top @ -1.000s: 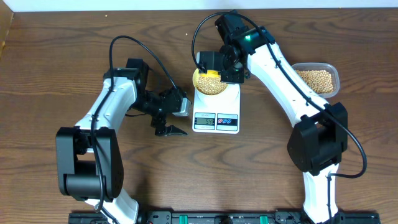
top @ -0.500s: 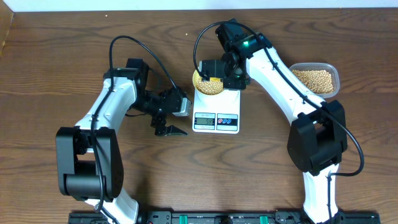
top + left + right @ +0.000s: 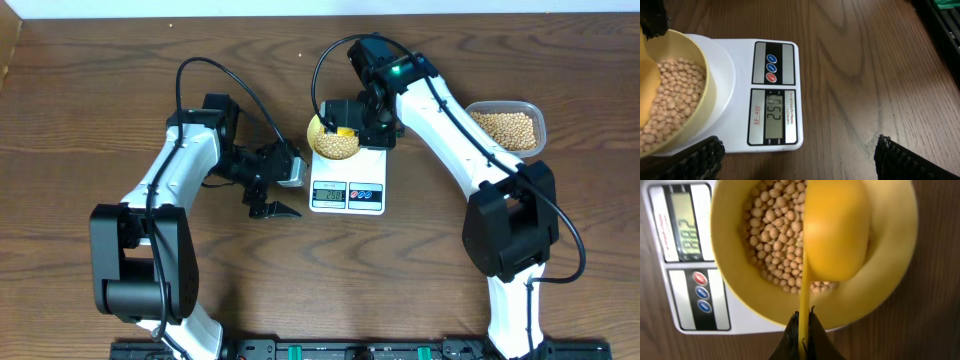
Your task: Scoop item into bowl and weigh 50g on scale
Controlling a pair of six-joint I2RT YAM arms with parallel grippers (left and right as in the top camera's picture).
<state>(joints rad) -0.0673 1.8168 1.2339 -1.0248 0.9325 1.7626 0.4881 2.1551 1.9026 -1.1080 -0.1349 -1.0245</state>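
The pale yellow bowl (image 3: 333, 143) stands on the white scale (image 3: 347, 178) and holds tan beans (image 3: 338, 145). My right gripper (image 3: 352, 112) is over the bowl, shut on the handle of a bright yellow scoop (image 3: 343, 130). In the right wrist view the gripper (image 3: 804, 330) clamps the thin handle, and the scoop (image 3: 836, 230) hangs turned over above the beans (image 3: 772, 235) in the bowl (image 3: 880, 280). My left gripper (image 3: 268, 203) is open and empty left of the scale. Its wrist view shows the scale (image 3: 772, 60), the bowl (image 3: 690, 60) and the beans (image 3: 675, 100). The display digits read about 258.
A clear plastic tub (image 3: 510, 128) of more beans stands at the right, near my right arm. The left fingers (image 3: 695, 160) hover over bare wooden table (image 3: 865, 75) just left of the scale's display.
My right gripper has shifted slightly down and toward me over the bowl and turned the scoop over it. The scale reading has changed. The left arm has not moved.
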